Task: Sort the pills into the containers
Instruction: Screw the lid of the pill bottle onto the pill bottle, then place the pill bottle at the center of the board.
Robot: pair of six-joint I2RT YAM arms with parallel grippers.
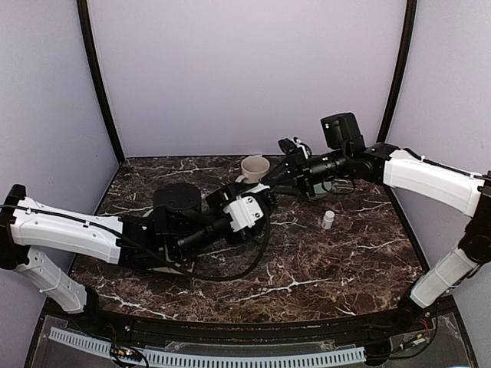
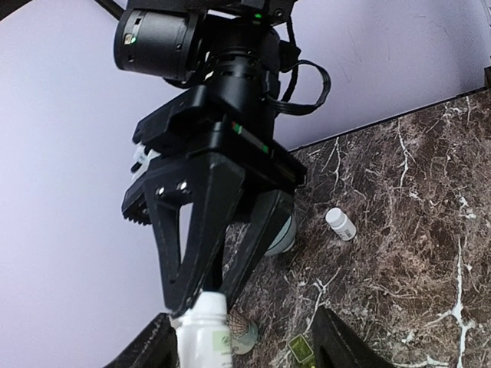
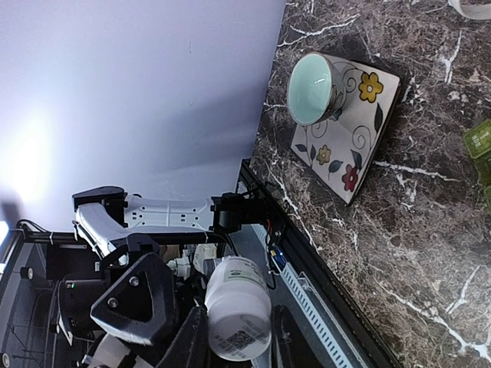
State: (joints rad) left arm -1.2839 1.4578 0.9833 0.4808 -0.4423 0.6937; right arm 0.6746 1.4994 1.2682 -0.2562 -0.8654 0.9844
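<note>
The green pill box (image 3: pixel 479 144) lies on the desk (image 3: pixel 399 253) near the mug (image 3: pixel 311 88), with no pill visibly in it, so the sorting seems barely begun, well clear of the right fingers (image 3: pixel 188 349) clamping a white pill bottle (image 3: pixel 238 303) and the left fingers (image 2: pixel 334 345) spread apart beside it.

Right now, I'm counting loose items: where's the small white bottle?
Top view: the small white bottle stands right of centre, below the right arm, right of the mug.
</note>
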